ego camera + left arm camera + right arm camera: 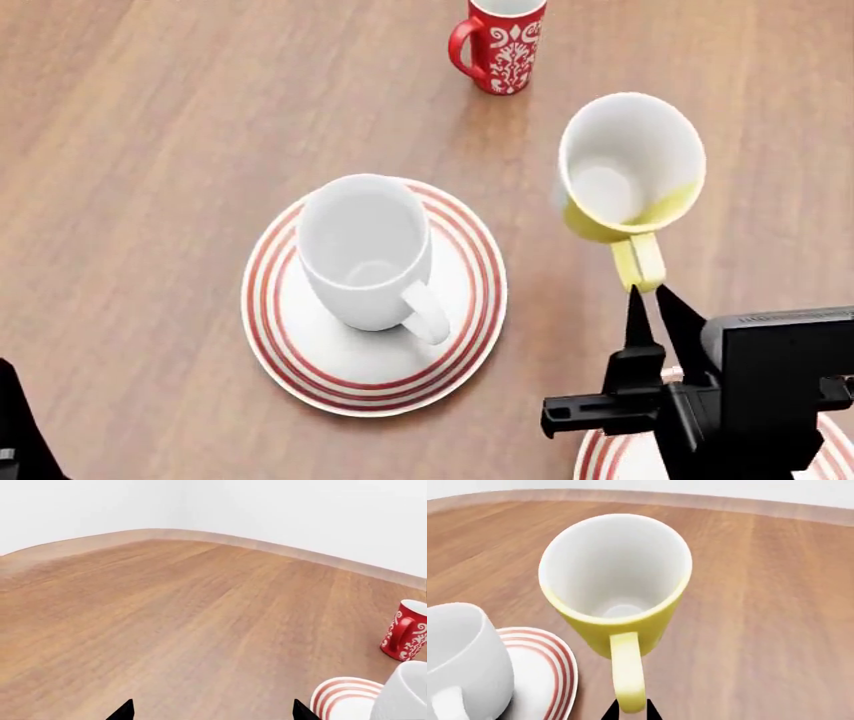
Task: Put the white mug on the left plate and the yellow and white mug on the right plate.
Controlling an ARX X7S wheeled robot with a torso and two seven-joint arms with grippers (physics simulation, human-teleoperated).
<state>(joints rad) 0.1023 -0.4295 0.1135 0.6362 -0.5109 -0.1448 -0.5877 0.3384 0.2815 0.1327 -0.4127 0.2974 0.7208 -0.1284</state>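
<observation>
The white mug stands upright on the left plate near the middle of the worktop, its handle pointing to about 5 o'clock. The yellow and white mug is at 2 o'clock from that plate, held tilted with its mouth toward the head camera — the right gripper has its jaws clamped on the handle's lower end. The right plate shows only as a rim under that arm. A red mug stands at 12 o'clock. The left gripper shows only two tips, set wide apart over bare wood.
</observation>
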